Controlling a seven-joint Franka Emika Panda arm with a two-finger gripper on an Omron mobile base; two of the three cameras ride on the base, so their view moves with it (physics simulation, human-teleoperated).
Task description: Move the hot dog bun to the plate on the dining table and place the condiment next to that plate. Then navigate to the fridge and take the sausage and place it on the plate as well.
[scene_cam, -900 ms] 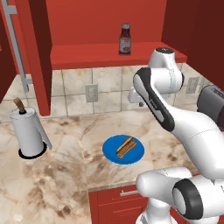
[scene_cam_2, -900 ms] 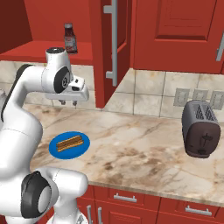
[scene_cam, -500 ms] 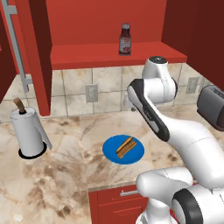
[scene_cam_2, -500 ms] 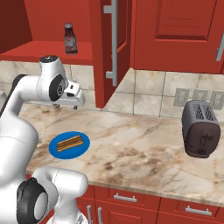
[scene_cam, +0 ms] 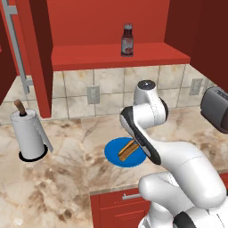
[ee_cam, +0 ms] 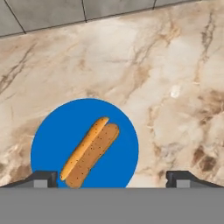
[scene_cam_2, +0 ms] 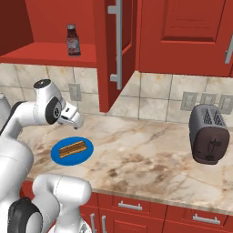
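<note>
Hot dog bun (ee_cam: 89, 151) lies on the blue plate (ee_cam: 48, 144) on the counter (ee_cam: 175, 87), its long axis running diagonally across the hand view. The gripper (ee_cam: 111, 177) hangs above it, fingers spread wide and empty, the bun nearer the left fingertip (ee_cam: 41, 178).

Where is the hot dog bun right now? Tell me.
The hot dog bun lies on the blue plate on the marble counter, between the paper towel roll and toaster.
</note>
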